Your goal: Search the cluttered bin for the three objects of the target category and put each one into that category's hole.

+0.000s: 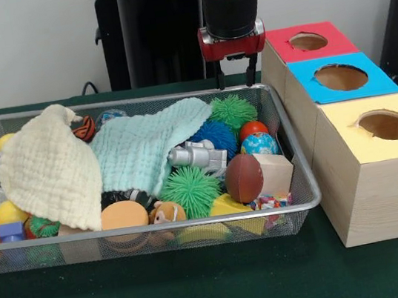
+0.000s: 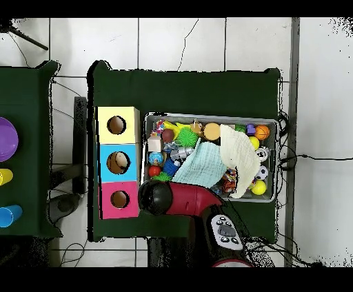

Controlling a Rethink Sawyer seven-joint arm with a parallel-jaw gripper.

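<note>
Apparently early: gripper (image 1: 234, 76) released and empty at upper middle above the bin (image 1: 307, 196), clutter still under cloths, blue box (image 2: 118, 162) maybe holds something

The bin (image 1: 297, 202) at the lower left of the frame was silvery wire mesh. Over its clutter lay a cream cloth (image 1: 49, 171) with a crinkled, matt weave and a pale mint cloth (image 1: 142, 146) of similar texture. The green spiky ball (image 1: 190, 190) looked rubbery. The brown football (image 1: 244, 177) was glossy. At right, the boxes (image 1: 374, 190) were pale wood, topped with matt coloured paper.
</note>
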